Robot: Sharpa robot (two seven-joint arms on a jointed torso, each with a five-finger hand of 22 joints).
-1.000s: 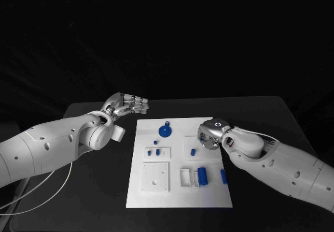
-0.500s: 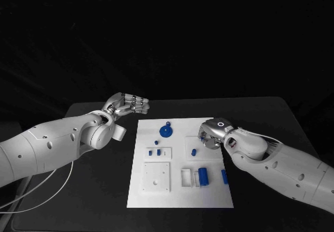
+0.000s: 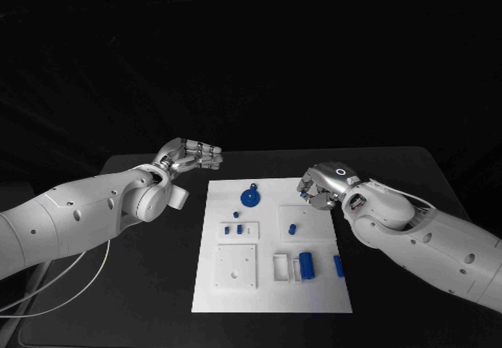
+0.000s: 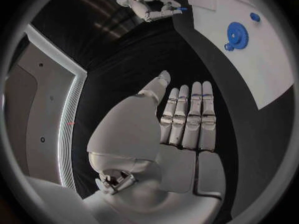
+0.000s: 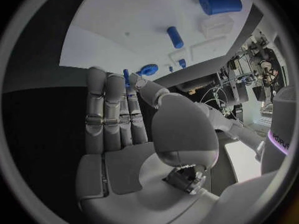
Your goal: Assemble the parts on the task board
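The white task board lies in the middle of the table. On it are a blue gear, a short blue peg, a blue cylinder and a blue bar. My right hand hovers at the board's far right edge and pinches a small blue part between thumb and finger. The left wrist view shows that right hand with the small blue part at its fingertips. My left hand hangs off the board's far left corner, its fingers straight and empty.
Two small blue pegs stand in a white holder at the board's left. A white square block and a narrow white frame sit at the board's near side. Dark tabletop borders the board on both sides.
My right hand has lifted from above the board's right square socket and drawn back toward the far right edge. The left hand has stayed put.
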